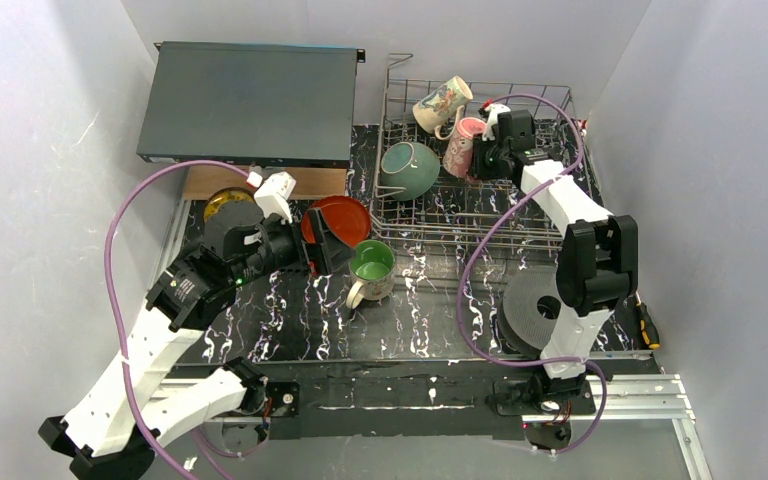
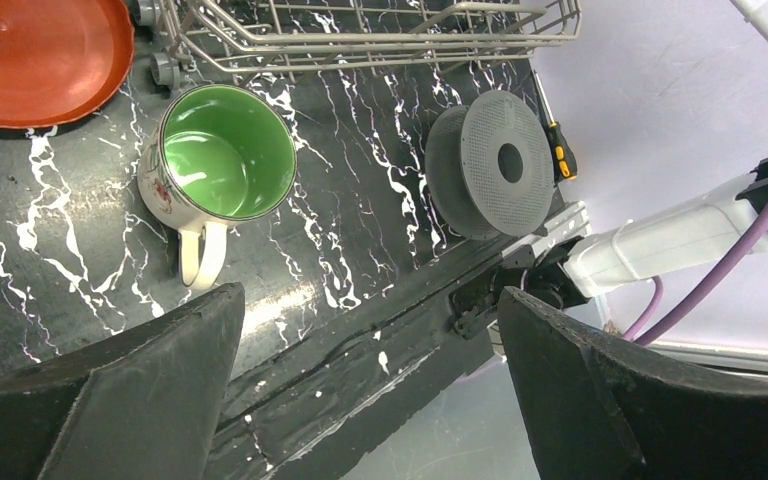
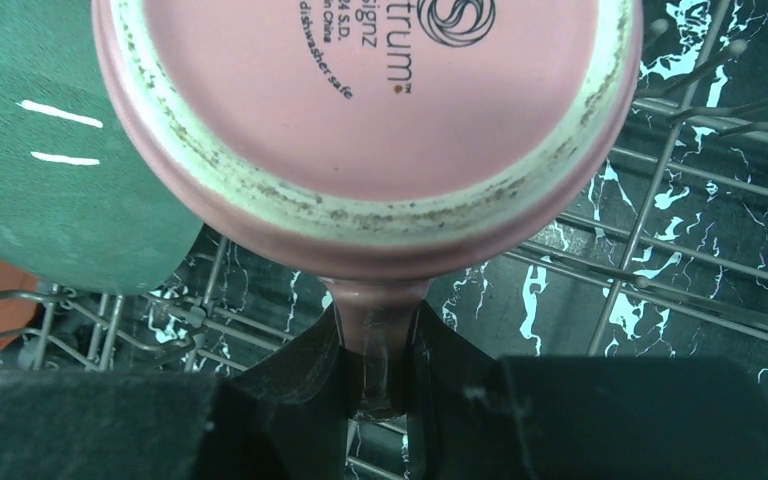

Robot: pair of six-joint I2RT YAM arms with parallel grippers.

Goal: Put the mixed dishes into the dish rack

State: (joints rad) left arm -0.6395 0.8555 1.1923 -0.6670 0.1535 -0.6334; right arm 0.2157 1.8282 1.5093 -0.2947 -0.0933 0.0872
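Note:
The dish rack (image 1: 430,228) stands at the back right. In it are the floral cream mug (image 1: 442,103), the teal bowl (image 1: 409,168) tipped on its side, and the pink mug (image 1: 461,147). My right gripper (image 1: 484,152) is shut on the pink mug's handle (image 3: 375,330); the mug's base (image 3: 370,100) faces the camera beside the bowl (image 3: 50,200). The red-orange plate (image 1: 345,215) and the white mug with green inside (image 1: 371,268) sit on the table left of the rack. My left gripper (image 1: 328,245) is open and empty at the plate's near edge. The yellow dish (image 1: 222,201) lies at the far left.
A flat dark grey box (image 1: 250,100) fills the back left on a wooden block. A dark grey ribbed disc (image 1: 532,310) and a screwdriver (image 1: 648,325) lie at the front right. In the left wrist view the green mug (image 2: 228,155) is upright beside the plate (image 2: 40,55).

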